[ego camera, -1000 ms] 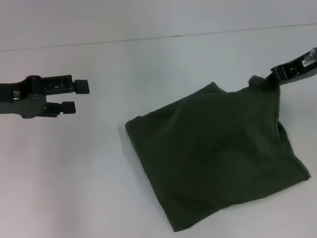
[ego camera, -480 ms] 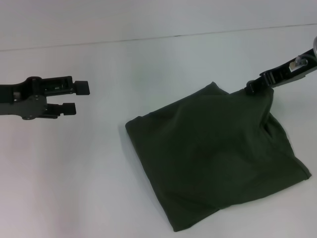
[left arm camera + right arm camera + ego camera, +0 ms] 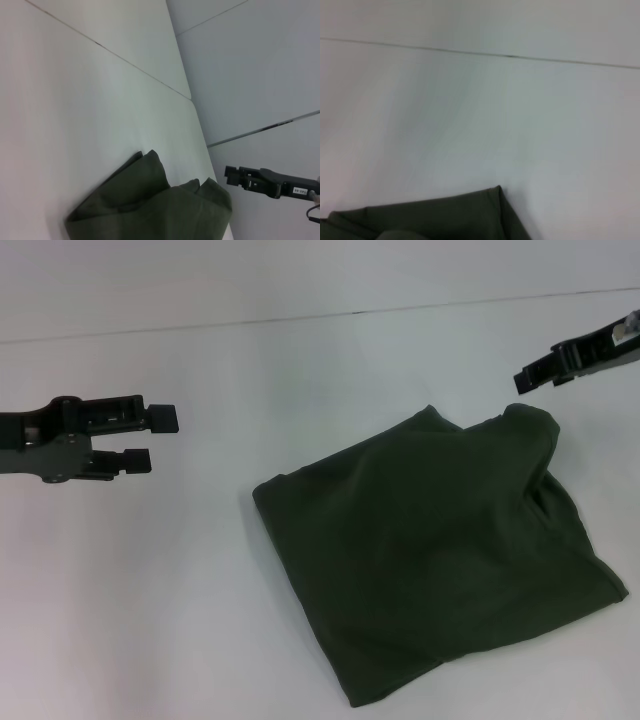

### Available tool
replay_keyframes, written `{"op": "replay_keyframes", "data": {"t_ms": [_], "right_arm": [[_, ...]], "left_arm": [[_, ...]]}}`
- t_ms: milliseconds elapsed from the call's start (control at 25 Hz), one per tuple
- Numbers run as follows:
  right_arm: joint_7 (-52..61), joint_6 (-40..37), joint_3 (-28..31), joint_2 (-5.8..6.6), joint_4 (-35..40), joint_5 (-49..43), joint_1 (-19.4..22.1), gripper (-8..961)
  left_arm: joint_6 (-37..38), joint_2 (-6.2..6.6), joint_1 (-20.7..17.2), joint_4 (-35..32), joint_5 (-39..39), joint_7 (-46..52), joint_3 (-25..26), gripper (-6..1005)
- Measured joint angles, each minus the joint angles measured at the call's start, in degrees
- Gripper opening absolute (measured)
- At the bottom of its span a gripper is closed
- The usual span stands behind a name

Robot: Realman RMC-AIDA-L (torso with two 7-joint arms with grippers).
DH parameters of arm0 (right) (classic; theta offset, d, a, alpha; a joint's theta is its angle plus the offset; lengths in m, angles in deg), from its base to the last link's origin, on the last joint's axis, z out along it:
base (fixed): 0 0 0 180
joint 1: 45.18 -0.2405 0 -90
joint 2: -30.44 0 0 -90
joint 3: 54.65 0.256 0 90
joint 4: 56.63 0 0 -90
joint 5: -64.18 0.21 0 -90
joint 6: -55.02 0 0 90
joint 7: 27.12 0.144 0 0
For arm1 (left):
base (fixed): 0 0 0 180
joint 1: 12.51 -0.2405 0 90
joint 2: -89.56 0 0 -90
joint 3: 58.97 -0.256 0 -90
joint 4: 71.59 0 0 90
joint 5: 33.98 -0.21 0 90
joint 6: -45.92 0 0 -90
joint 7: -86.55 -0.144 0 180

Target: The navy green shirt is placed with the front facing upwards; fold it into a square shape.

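The right gripper (image 3: 524, 378) hangs in the air above the far right corner of the navy green shirt (image 3: 430, 550), clear of the cloth and holding nothing; whether its fingers are parted or together cannot be told. Its dark body slants up and away toward the right edge of the head view, where a pale label shows on its casing. From the left wrist view the same gripper (image 3: 229, 177) appears farther off, level and raised just past the shirt's (image 3: 160, 210) bunched corner.

The left gripper (image 3: 157, 437) is well apart from the garment, out over bare counter (image 3: 150, 600) on the left. Its two black fingers (image 3: 165, 417) are spread with a clear gap between them, gripping nothing, and point toward the middle, with the arm stretched level behind them.

The shirt lies folded into a rough, skewed square on the right half of the white counter, plain green side up. The far right corner stands slightly humped, with a soft crease below it. In the right wrist view only a pointed edge of the cloth (image 3: 445, 217) shows. A thin dark seam (image 3: 330, 315) crosses the counter beyond everything.
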Motion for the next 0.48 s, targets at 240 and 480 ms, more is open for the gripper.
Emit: {"op": "replay_keyframes", "data": {"t_ms": [240, 480], "right_arm": [[0.37, -0.16, 0.13, 0.01, -1.29, -0.13, 0.57, 548], [0.44, 1.28, 0.35, 0.05, -5.06, 0.04, 0.66, 545]], "left_arm": [[0.0, -0.06, 0.03, 0.0, 0.0, 0.05, 0.0, 963], [-0.04, -0.21, 0.23, 0.0, 0.0, 0.09, 0.01, 964]]}}
